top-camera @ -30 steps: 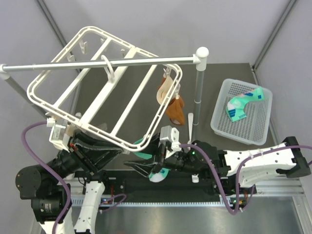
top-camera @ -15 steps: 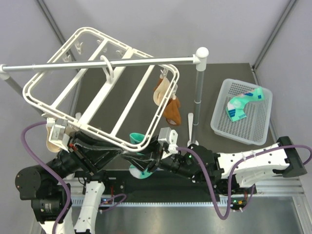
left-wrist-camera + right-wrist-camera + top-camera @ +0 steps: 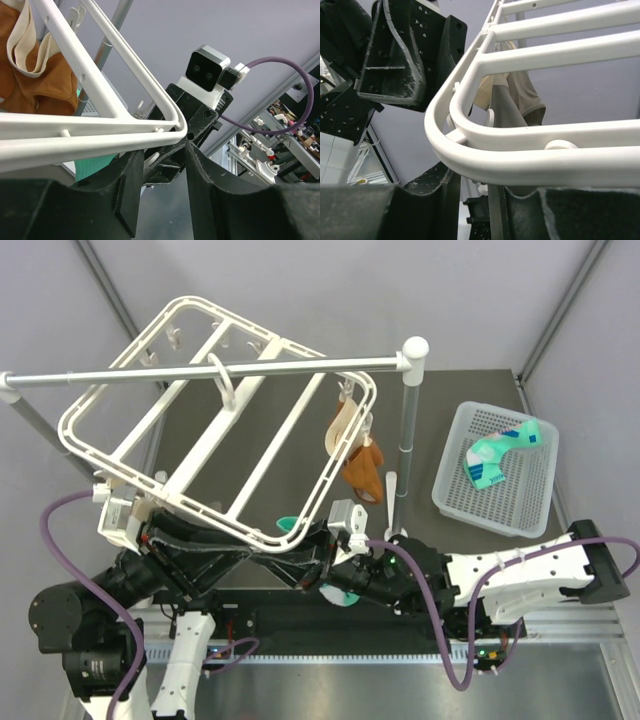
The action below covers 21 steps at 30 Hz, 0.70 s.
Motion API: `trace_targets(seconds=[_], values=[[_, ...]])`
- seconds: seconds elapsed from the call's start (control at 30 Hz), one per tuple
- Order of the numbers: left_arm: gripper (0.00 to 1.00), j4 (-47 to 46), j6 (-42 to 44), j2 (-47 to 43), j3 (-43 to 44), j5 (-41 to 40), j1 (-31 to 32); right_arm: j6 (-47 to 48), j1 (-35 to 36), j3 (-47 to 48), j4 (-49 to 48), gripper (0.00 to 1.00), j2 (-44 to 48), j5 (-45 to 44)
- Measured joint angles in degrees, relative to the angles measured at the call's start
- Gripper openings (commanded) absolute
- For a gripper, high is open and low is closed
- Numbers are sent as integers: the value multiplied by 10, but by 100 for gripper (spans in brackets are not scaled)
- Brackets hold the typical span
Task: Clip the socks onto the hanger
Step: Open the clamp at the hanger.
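Observation:
The white hanger point(image 3: 200, 512) hangs by its hook from the rail and tilts down toward me. One teal sock point(image 3: 290, 527) shows under its near corner, with another teal bit lower down point(image 3: 338, 597). Both grippers meet under that corner, mostly visible from above. My left gripper point(image 3: 162, 150) is open just below the hanger corner point(image 3: 100, 127), with teal fabric point(image 3: 95, 167) outside its left finger. My right gripper point(image 3: 477, 181) sits under the hanger rim point(image 3: 545, 160), jaws narrowly apart, a pale strip against its right finger. Another teal sock point(image 3: 497, 455) lies in the basket.
A grey rail point(image 3: 150, 373) on a white post point(image 3: 408, 410) carries the hanger. A beige sock point(image 3: 345, 425) and an orange sock point(image 3: 362, 472) hang clipped at the hanger's right side. The white perforated basket point(image 3: 455, 495) stands at the right.
The right arm has barely moved under the hanger's near corner and its jaws have narrowed. The hanger has swung slightly. The low teal end shifted left, then back right.

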<state>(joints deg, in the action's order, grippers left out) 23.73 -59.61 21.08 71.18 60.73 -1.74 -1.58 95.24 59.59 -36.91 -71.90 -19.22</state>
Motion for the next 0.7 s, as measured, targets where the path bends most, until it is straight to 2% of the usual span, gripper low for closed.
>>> trace_targets(seconds=[0.03, 0.07, 0.2, 0.43, 0.53, 0.7], values=[[47, 9, 7, 0, 6, -3, 0, -5, 0, 0, 6, 0, 1, 0], [55, 18, 16, 0, 12, -6, 0, -9, 0, 0, 13, 0, 2, 0], [63, 54, 54, -9, 34, -19, 0, -33, 0, 8, 61, 0, 11, 1], [60, 62, 72, -28, 26, -16, 0, -106, 0, 74, 202, 0, 17, 24], [56, 53, 63, -28, 19, -7, 0, -134, 0, 86, 225, 0, 20, 41], [57, 39, 42, -29, 5, 10, 0, -174, 0, 88, 247, 0, 28, 66]])
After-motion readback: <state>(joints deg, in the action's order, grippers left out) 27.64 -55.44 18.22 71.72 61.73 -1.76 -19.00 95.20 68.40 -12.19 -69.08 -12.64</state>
